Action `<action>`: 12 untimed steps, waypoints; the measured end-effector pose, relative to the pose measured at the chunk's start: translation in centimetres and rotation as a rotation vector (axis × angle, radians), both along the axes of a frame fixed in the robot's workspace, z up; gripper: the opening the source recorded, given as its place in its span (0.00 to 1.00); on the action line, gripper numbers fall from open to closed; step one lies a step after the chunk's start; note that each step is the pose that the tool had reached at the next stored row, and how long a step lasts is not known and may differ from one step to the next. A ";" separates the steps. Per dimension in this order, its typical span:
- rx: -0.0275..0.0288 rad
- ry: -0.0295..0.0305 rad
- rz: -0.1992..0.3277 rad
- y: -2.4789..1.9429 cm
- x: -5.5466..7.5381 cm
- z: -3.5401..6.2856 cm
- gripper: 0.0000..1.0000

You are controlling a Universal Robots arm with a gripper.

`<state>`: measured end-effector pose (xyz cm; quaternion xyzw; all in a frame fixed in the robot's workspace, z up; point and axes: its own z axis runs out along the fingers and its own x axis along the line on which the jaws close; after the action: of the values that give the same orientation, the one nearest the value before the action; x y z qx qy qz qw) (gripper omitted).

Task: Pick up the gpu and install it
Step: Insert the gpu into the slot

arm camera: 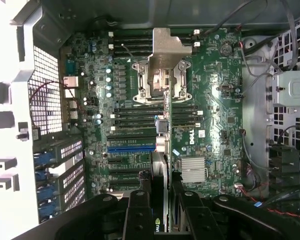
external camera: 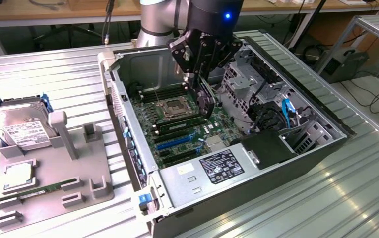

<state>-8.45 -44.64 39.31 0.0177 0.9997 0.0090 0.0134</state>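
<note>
My gripper [external camera: 200, 79] hangs inside the open computer case [external camera: 295, 89], shut on the gpu [external camera: 207, 101]. The card is dark and thin, held upright and edge-on below the fingers. In the wrist view the gpu [arm camera: 160, 160] runs as a narrow strip from between the two black fingers [arm camera: 139, 215] out over the green motherboard [arm camera: 215, 115]. Its lower edge sits above the memory slots, close to the CPU socket. Whether the card touches a slot I cannot tell. The CPU socket [arm camera: 160, 80] lies just beyond the card's far end.
A metal drive cage [external camera: 242, 84] and black cables [external camera: 269, 119] crowd the case on the exterior view's right. On the exterior view's left, a grey fixture tray [external camera: 57, 173] holds a silver hard drive [external camera: 17, 126] and a RAM stick [external camera: 40, 191].
</note>
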 end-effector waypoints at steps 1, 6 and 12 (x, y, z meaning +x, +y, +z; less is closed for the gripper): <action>0.0001 -0.0001 0.006 0.00 0.0 0.00 0.26; 0.0001 0.0000 0.056 0.00 0.0 0.00 0.26; 0.0001 0.0000 0.100 0.00 0.0 0.00 0.26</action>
<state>-8.44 -44.63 39.31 -0.0324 0.9993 0.0097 0.0129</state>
